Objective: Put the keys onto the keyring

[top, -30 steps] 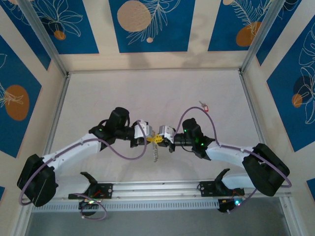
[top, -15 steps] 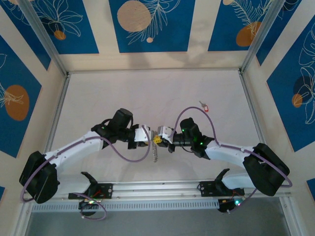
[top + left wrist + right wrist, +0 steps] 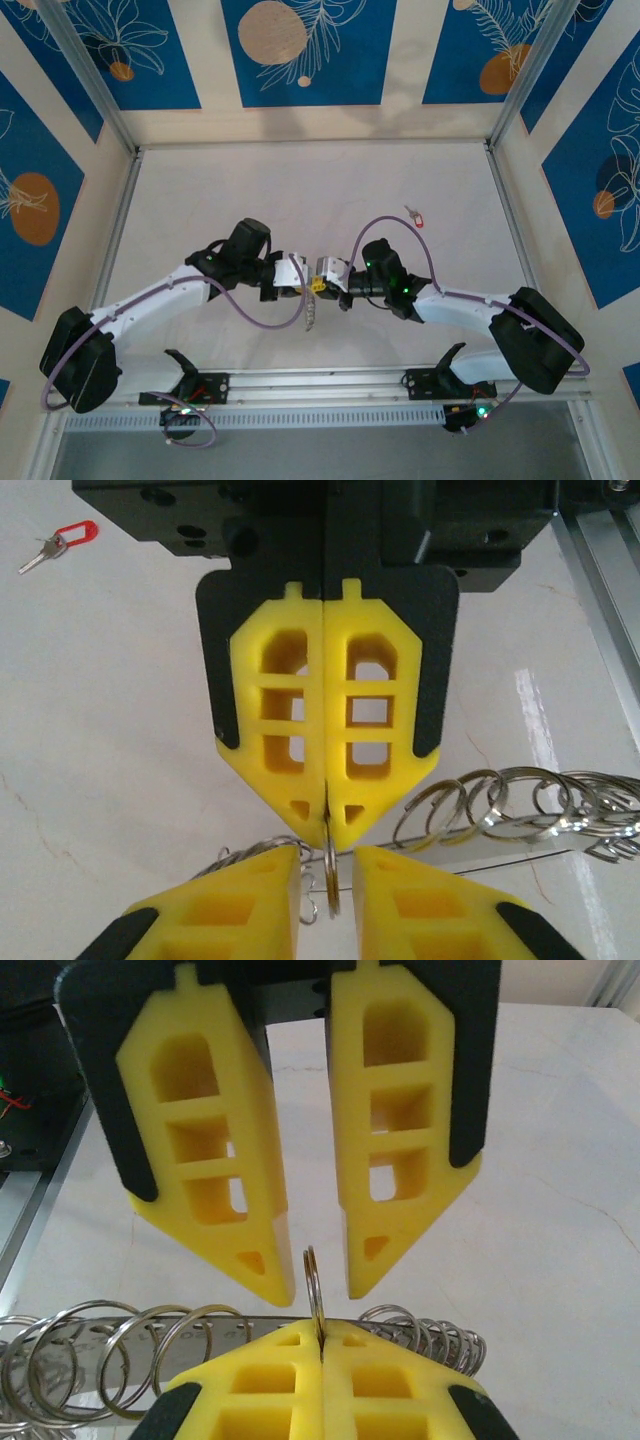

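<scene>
My right hand [image 3: 320, 1340] is closed on the keyring [image 3: 312, 1278], which stands edge-on from 12 to 6 o'clock. My left hand [image 3: 328, 865] is slightly open, one finger on each side of it. Far off at 10 o'clock, a key [image 3: 58, 544] lies on the counter [image 3: 120, 760], red tag toward 2.

- The left tool [image 3: 305, 284], at 9 o'clock, and the right tool [image 3: 321, 282], at 3 o'clock, meet tip to tip over the middle of the pale marbled worktop [image 3: 200, 190].
- A thin silver metal split ring [image 3: 314, 1282] is pinched in the right tool and stands between the left tool's parted fingers.
- A row of silver metal rings on a flat strip [image 3: 520, 810] lies at 6 o'clock, below the tools.
- A small silver key with a red plastic tag [image 3: 414, 214] lies well apart, at 2 o'clock.
</scene>
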